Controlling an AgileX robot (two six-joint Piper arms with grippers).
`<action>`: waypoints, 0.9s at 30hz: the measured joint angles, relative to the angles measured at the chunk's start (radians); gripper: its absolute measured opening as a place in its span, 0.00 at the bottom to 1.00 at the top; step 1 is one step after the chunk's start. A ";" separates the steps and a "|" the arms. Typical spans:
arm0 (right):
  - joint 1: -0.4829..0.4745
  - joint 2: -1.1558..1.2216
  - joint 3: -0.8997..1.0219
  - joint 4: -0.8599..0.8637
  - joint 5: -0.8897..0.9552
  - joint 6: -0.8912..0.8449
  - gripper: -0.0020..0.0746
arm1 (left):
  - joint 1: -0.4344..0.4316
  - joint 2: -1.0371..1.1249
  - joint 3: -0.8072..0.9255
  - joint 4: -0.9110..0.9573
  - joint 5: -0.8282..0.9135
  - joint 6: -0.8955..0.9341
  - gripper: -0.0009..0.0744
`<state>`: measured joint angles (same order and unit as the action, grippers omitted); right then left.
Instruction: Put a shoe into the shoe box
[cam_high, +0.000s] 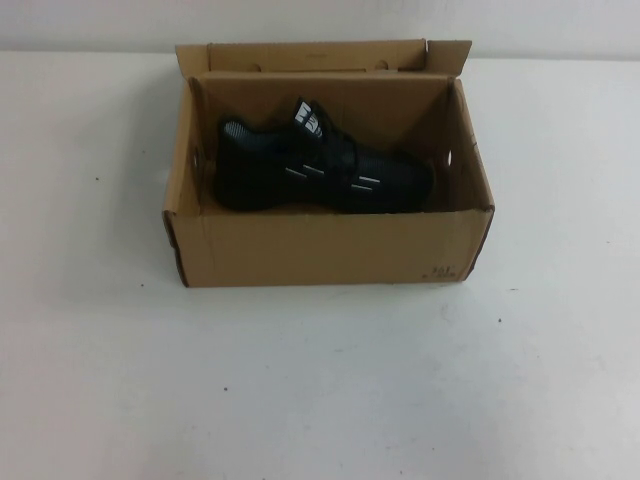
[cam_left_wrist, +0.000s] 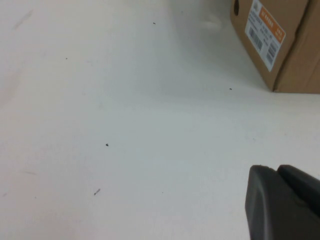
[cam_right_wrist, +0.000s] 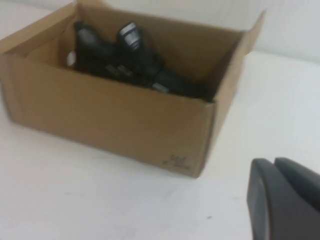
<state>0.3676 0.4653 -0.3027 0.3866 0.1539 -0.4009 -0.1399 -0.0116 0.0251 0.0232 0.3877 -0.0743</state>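
The black knit shoe (cam_high: 318, 168) with white dash marks lies on its side inside the brown cardboard shoe box (cam_high: 320, 250), toe toward the right. It also shows in the right wrist view (cam_right_wrist: 135, 62), inside the box (cam_right_wrist: 115, 120). Neither arm shows in the high view. My left gripper (cam_left_wrist: 276, 171) is shut and empty, low over the bare table to the left of the box, whose labelled end (cam_left_wrist: 272, 35) shows ahead. My right gripper (cam_right_wrist: 272, 165) is shut and empty, above the table in front of the box's right corner.
The box's back flap (cam_high: 310, 55) stands open at the far side. An orange and white barcode label (cam_left_wrist: 265, 31) sits on the box's left end. White table (cam_high: 320, 390) surrounds the box on all sides.
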 joint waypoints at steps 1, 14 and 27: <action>-0.022 -0.023 0.009 -0.002 -0.004 0.000 0.00 | 0.000 0.000 0.000 0.000 0.000 0.000 0.01; -0.351 -0.467 0.324 0.046 0.004 0.004 0.00 | 0.000 0.000 0.000 0.000 0.003 0.000 0.01; -0.358 -0.473 0.331 -0.148 0.212 0.236 0.00 | 0.000 0.000 0.000 0.000 0.003 0.000 0.01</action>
<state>0.0099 -0.0077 0.0280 0.2390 0.3658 -0.1650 -0.1399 -0.0120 0.0251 0.0232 0.3910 -0.0743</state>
